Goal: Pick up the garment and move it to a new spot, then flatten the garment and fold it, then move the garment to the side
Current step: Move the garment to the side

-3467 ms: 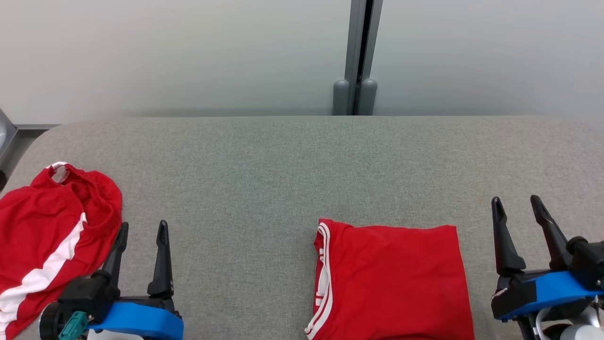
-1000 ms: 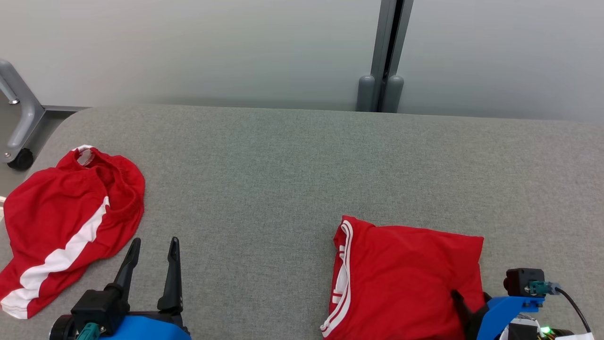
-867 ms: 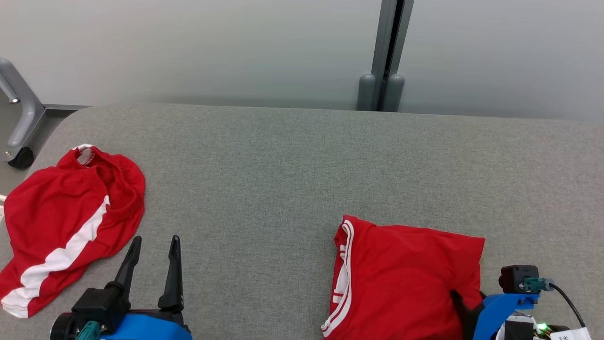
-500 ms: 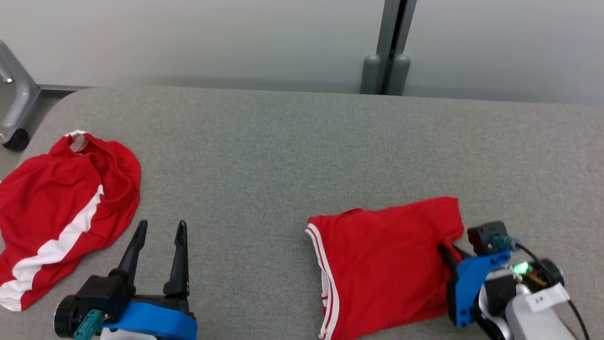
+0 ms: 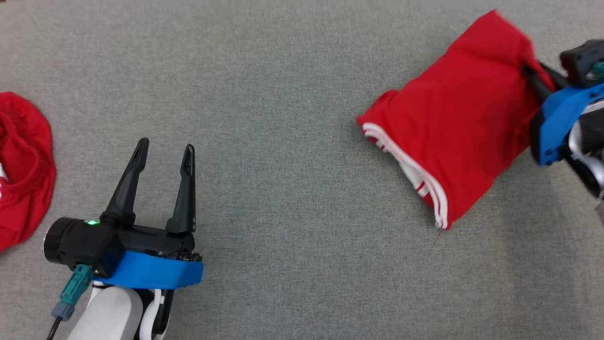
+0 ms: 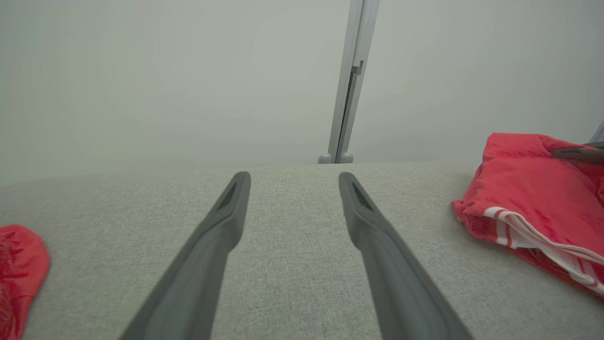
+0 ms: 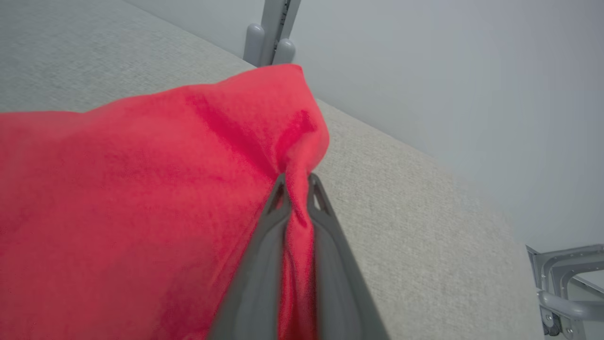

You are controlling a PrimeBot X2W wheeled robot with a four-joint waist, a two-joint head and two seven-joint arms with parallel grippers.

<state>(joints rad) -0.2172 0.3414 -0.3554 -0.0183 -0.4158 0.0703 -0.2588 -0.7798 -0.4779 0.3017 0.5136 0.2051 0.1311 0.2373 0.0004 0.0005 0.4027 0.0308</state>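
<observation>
The folded red garment (image 5: pixel 453 127) with white stripes along one edge lies at the upper right of the grey table in the head view. Its right corner is pinched in my right gripper (image 5: pixel 531 73), which is shut on the cloth. In the right wrist view the two fingers close on a fold of the red garment (image 7: pixel 155 198) at my right gripper (image 7: pixel 296 182). My left gripper (image 5: pixel 165 146) stands open at the lower left, well apart from it. The left wrist view has my left gripper (image 6: pixel 293 177) with bare table between the fingers and the garment (image 6: pixel 533 198) at right.
A second red garment (image 5: pixel 21 170) lies crumpled at the left edge of the grey table (image 5: pixel 283 118), close to my left gripper. A grey wall with a vertical post (image 6: pixel 351 80) stands behind the table. A metal frame (image 7: pixel 566 288) shows beyond the table's right end.
My right gripper has shut on the garment's right corner and pulled it up and to the right, turning the cloth. The head camera has tilted down. My left gripper stays open.
</observation>
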